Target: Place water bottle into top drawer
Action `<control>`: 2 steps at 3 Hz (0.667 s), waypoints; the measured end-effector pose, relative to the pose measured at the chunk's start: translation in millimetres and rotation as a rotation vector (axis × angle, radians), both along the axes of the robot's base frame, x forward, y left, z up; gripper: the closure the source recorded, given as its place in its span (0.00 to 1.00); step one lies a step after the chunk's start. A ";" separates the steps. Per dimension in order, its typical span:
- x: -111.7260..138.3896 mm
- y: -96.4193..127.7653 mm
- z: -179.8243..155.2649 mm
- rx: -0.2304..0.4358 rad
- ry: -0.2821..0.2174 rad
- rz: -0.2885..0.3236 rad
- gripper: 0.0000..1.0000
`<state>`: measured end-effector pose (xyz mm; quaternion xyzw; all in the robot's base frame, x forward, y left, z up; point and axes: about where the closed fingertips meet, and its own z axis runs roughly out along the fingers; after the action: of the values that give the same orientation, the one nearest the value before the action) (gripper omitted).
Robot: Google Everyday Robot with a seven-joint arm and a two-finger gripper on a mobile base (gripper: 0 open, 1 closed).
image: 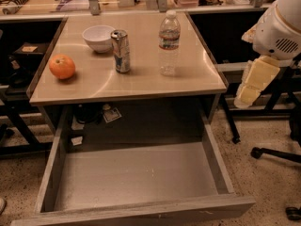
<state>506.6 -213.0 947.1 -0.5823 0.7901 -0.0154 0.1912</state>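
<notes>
Bottle [169, 44] on table [141, 84], pincer [246, 94] at right
</notes>
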 end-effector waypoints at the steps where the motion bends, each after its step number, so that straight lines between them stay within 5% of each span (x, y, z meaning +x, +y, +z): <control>1: 5.5 -1.8 -2.8 0.034 -0.021 -0.016 0.00; 2: 32.8 -2.9 -2.5 0.095 -0.081 -0.061 0.00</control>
<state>539.4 -215.9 944.6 -0.5472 0.7988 -0.0070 0.2498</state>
